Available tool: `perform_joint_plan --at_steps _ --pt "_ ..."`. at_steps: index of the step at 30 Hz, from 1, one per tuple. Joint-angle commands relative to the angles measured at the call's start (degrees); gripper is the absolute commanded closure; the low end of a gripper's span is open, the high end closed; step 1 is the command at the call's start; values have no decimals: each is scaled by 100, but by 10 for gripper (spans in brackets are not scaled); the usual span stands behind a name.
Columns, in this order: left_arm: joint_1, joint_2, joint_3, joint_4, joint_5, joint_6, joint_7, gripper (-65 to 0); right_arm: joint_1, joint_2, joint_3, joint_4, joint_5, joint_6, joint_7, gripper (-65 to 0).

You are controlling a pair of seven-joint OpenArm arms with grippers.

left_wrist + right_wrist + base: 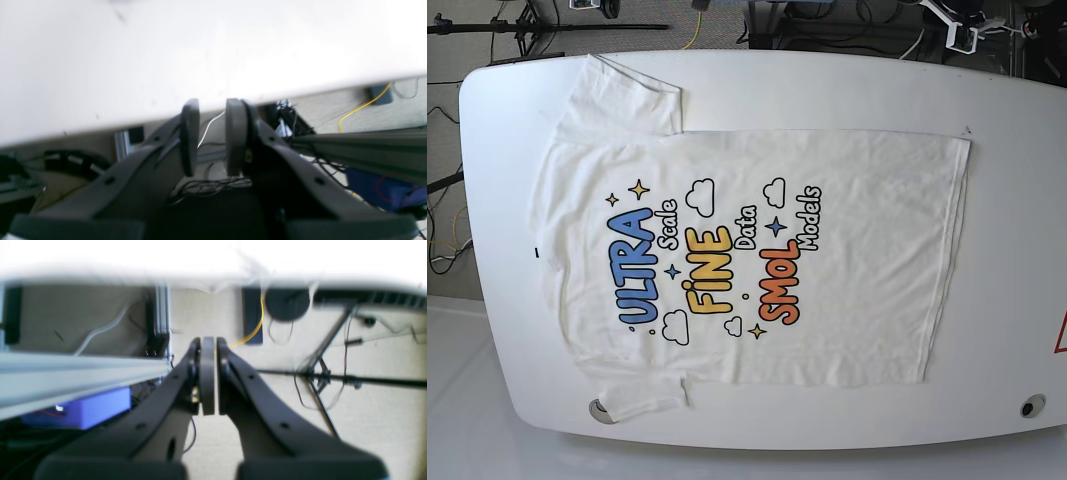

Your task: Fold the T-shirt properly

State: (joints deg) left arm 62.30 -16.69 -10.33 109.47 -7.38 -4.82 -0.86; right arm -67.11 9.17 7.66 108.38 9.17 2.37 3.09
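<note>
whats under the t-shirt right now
The T-shirt lies spread flat, print side up, on the white table, which shows all around it. A round grey hole peeks from under the lower sleeve. Anything else beneath the cloth is covered.

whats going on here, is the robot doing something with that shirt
Nothing is handling the T-shirt right now. It lies spread flat, print side up, on the white table, both sleeves out and no fold made yet. Parts of both arms show at the top edge of the base view. The left claw is slightly open and empty, hanging at the table's edge. The right claw is shut on nothing, hanging off the table's edge over the floor.
</note>
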Motion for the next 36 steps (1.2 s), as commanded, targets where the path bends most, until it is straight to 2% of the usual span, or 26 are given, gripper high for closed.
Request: perform_joint_plan --at_steps 1,15,17,23,25,27,31,35,36 --pt "115 -16 -106 182 -12 -14 -151 -152 -158 -10 32 208 -42 -11 37 -15" --pt "83 -118 -797 685 -172 -41 376 -158 -90 26 -92 1061 -221 86 -472 -24" --pt "-30 -98 -985 878 -198 -60 696 -156 274 59 -67 1257 -201 92 -768 -26" --pt "-168 -111 -1137 930 -312 -33 856 -156 750 55 121 1286 -18 144 -1044 -31" --pt "-230 -106 -1140 929 -383 -39 866 -158 923 53 247 1254 137 176 -1128 -31" --pt "-356 -84 -1052 1007 -566 -147 803 -164 1344 49 555 1217 781 246 -1329 -25" --pt "-462 -76 -1023 963 -757 -341 754 -164 1622 45 980 1206 1422 441 -1538 -30" --pt "-517 -82 -1031 976 -902 -589 783 -169 1829 39 1364 1230 1883 669 -1768 -56" --pt "-552 -89 -1051 1005 -1002 -776 864 -175 1951 42 1518 1271 2122 784 -1988 -79"
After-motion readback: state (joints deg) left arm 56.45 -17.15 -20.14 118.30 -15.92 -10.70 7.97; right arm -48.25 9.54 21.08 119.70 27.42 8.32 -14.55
